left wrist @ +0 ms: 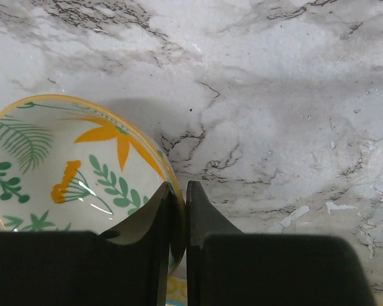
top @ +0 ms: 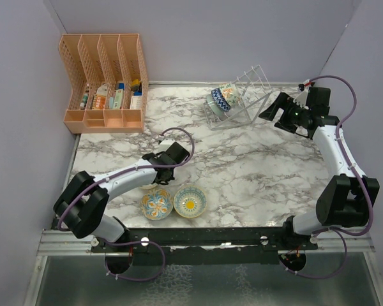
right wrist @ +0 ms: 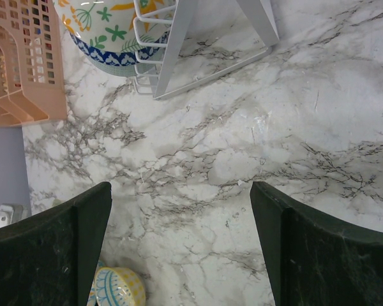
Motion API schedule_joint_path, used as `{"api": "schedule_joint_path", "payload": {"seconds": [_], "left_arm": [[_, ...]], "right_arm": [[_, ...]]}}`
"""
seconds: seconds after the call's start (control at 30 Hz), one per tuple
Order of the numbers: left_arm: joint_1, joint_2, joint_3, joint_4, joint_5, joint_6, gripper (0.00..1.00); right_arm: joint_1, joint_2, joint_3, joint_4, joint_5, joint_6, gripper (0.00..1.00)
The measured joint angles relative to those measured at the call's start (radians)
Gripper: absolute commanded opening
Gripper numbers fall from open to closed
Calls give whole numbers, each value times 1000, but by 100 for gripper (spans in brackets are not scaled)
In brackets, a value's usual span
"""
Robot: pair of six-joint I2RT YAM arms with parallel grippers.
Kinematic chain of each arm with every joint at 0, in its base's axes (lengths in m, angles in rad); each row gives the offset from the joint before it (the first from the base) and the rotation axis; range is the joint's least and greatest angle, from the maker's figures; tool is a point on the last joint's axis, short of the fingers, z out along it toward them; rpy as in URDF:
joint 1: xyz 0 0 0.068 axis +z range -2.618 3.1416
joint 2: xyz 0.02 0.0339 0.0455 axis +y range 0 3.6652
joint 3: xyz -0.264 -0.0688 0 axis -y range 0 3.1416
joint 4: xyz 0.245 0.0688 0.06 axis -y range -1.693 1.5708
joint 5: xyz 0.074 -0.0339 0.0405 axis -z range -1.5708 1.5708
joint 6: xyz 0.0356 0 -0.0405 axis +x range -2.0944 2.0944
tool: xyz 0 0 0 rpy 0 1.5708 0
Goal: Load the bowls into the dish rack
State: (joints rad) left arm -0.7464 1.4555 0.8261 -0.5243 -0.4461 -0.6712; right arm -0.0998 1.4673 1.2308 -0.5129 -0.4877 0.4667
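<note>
Marble table [top: 262,172] carries everything. The left gripper [left wrist: 179,191] has its fingers pressed together on the rim of the cream bowl [left wrist: 64,159], one finger inside and one outside; I judge such a grip lets the bowl hang on edge for a slot. A blue-orange bowl [top: 156,204] and a yellow bowl [top: 190,201] wait just beside. The right gripper [right wrist: 179,188], fingers spread and holding nothing, hovers near the rack [top: 255,86], where several bowls [top: 222,99] stand on edge.
</note>
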Motion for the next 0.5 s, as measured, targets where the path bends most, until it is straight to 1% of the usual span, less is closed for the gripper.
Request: {"api": "schedule_joint_path", "payload": {"seconds": [0.17, 0.33, 0.4, 0.5], "left_arm": [[0, -10, 18, -35, -19, 21, 0], [0, -10, 58, -48, 1, 47, 0], [0, -10, 117, -53, 48, 59, 0], [-2, -8, 264, -62, 91, 77, 0]], "right_arm": [[0, 0, 0, 0, 0, 0, 89], [0, 0, 0, -2, 1, 0, 89], [0, 0, 2, -3, 2, 1, 89], [0, 0, 4, -4, 5, 1, 89]]}}
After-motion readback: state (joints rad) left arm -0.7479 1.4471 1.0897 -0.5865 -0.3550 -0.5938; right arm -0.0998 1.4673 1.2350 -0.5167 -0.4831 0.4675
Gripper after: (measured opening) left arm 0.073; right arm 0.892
